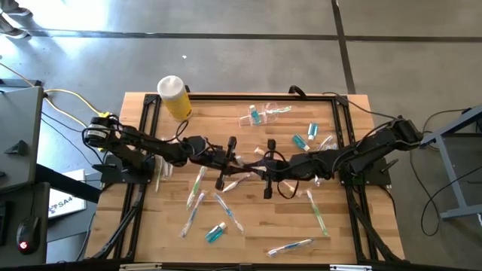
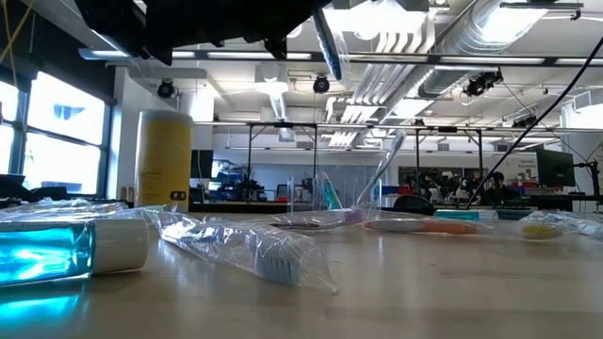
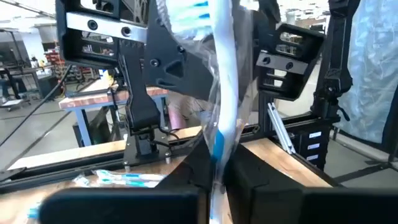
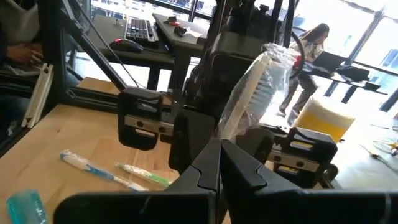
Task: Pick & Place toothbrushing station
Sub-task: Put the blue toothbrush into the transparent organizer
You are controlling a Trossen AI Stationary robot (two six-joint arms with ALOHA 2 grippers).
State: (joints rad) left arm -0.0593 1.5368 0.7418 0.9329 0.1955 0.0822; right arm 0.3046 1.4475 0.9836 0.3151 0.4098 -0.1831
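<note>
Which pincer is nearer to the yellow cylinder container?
Left. The left pincer is mid-table, diagonally off the yellow cylinder container; the right pincer lies beyond it.

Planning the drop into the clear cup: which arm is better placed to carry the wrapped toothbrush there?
Probably right: both pincers, left and right, grip the wrapped toothbrush, but the clear cup stands slightly nearer the right arm.

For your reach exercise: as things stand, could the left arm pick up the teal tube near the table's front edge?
Probably not yet. The left gripper is shut on a wrapped toothbrush, raised mid-table. The teal tube lies unobstructed, though.
</note>
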